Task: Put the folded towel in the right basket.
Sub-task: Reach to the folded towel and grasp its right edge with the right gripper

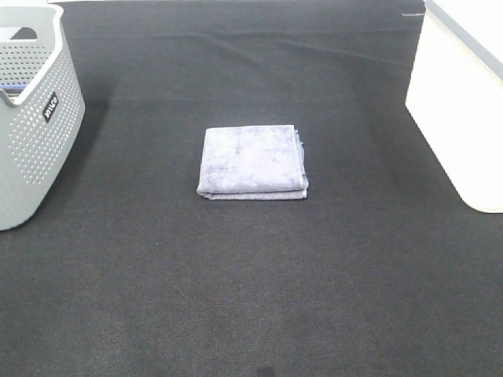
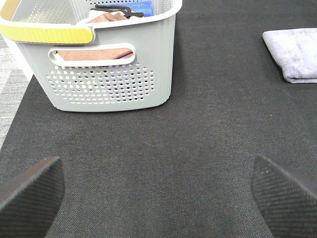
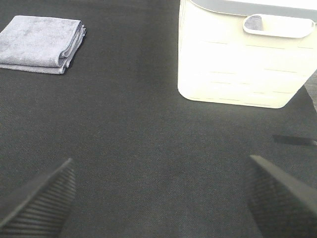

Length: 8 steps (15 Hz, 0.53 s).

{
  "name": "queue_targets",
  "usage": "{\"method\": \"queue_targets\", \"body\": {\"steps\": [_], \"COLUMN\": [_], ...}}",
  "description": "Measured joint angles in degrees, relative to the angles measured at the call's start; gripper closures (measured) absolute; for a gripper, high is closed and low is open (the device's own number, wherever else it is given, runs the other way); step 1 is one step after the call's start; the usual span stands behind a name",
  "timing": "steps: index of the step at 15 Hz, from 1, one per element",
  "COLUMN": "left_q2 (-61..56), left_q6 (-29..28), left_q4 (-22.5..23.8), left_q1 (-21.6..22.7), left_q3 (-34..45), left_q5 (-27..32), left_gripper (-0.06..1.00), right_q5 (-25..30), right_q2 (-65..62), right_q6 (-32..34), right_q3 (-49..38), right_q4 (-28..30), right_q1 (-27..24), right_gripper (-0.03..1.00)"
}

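A folded grey-lavender towel (image 1: 252,162) lies flat in the middle of the black mat. It also shows in the left wrist view (image 2: 293,53) and in the right wrist view (image 3: 41,43). The right basket (image 1: 464,102) is white with solid walls and stands at the mat's right edge; the right wrist view shows its wall and handle slot (image 3: 237,59). Neither arm shows in the exterior high view. My left gripper (image 2: 158,191) is open and empty above bare mat. My right gripper (image 3: 158,196) is open and empty above bare mat, short of the white basket.
A grey perforated basket (image 1: 31,118) stands at the left edge; the left wrist view shows it (image 2: 104,64) holding folded cloths, with a yellow strip on its rim. The black mat (image 1: 251,298) covers the table.
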State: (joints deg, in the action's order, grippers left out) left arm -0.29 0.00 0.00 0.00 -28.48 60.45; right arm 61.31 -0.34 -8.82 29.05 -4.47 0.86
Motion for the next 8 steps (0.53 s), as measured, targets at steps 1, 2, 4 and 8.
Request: {"method": "queue_targets", "body": {"steps": [1, 2, 4, 8], "left_q2": [0.0, 0.0, 0.0, 0.0], "left_q6": [0.0, 0.0, 0.0, 0.0], "left_q4": [0.0, 0.0, 0.0, 0.0], "left_q1": [0.0, 0.0, 0.0, 0.0], "left_q3": [0.0, 0.0, 0.0, 0.0], "left_q5": [0.0, 0.0, 0.0, 0.0], "left_gripper": [-0.03, -0.03, -0.03, -0.03], "right_q5": [0.0, 0.0, 0.0, 0.0], "right_q2": [0.0, 0.0, 0.0, 0.0], "right_q6": [0.0, 0.0, 0.0, 0.0], "right_q3": [0.0, 0.0, 0.0, 0.0], "right_q4": [0.0, 0.0, 0.0, 0.0], "right_q1": [0.0, 0.0, 0.0, 0.0], "right_gripper": [0.10, 0.10, 0.10, 0.10]}}
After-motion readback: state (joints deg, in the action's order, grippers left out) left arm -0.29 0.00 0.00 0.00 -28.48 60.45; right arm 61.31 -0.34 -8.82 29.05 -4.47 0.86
